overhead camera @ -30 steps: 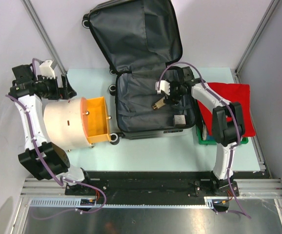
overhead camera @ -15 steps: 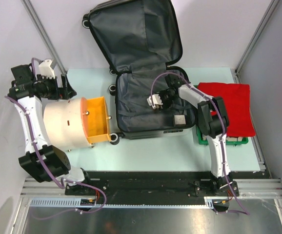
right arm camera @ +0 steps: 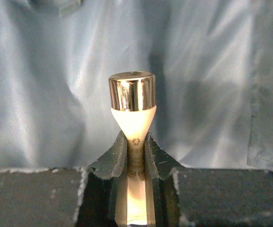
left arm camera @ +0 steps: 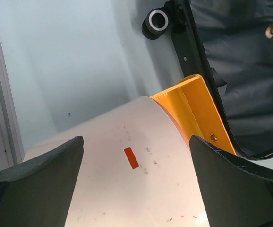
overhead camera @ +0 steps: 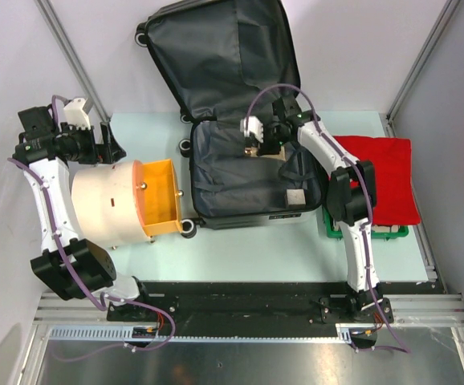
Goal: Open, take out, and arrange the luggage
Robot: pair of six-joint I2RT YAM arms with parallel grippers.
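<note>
top external: luggage [overhead camera: 224, 180] beneath right gripper [overhead camera: 255, 149]

Pale green table [overhead camera: 240, 249] bearing the open luggage [overhead camera: 224, 180] at centre. A beige cylinder [overhead camera: 103, 204] with an orange face lies just left of it. A green bin [overhead camera: 333, 233] under a red cloth [overhead camera: 384, 176] sits just right.

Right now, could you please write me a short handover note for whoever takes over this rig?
The left gripper is open over the beige cylinder, holding nothing.
The right gripper has its fingers shut on a cream tube with a gold cap, over the lining of the suitcase, near the hinge.
The suitcase lies open on the table, its lid leaning back.
Done: suitcase opened; a red cloth lies on the green bin beside it.
Left: carry the tube out and set it down; a small pale square thing inside is likely next.
</note>
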